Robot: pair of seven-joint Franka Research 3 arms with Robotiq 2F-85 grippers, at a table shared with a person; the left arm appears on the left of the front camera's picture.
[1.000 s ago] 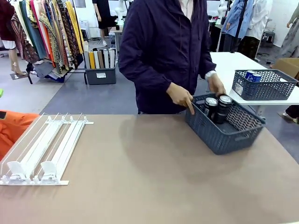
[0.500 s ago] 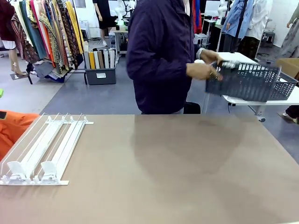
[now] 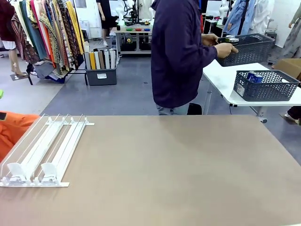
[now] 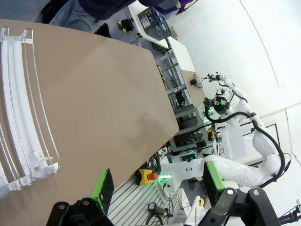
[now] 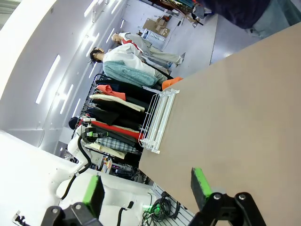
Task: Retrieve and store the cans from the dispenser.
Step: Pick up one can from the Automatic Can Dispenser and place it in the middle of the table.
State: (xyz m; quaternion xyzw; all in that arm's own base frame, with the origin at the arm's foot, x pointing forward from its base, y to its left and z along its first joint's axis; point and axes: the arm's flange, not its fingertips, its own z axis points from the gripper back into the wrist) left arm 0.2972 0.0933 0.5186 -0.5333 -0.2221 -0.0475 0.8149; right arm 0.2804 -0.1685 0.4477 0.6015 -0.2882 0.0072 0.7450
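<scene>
**Dispenser empty, cans carried off in basket**

My left jaws (image 4: 157,188) stand wide, nothing between the green pads, hanging off the table's near edge with bare table (image 4: 108,94) ahead of them. My right jaws (image 5: 146,190) are wide too and hold nothing, likewise parked back at the table edge. My guess: both sit retracted to keep out of the person's way.

The dispenser (image 3: 44,150) lies flat on the table, well ahead and off to one side of my left jaws; in the left wrist view its rails (image 4: 21,108) look empty, pusher tabs sitting at the low end, so nothing is left to pull. It also shows far ahead of my right jaws (image 5: 157,117).

The person (image 3: 181,52) stands turned away beyond the table, both hands on a dark mesh basket (image 3: 244,47) held up over a white side table (image 3: 221,77). Silver tops of the cans (image 3: 230,39) peek over its rim, far beyond either jaws. A second basket (image 3: 265,87) rests on that side table with blue cans inside. Retrieval looks finished; storing is in the person's hands.
</scene>
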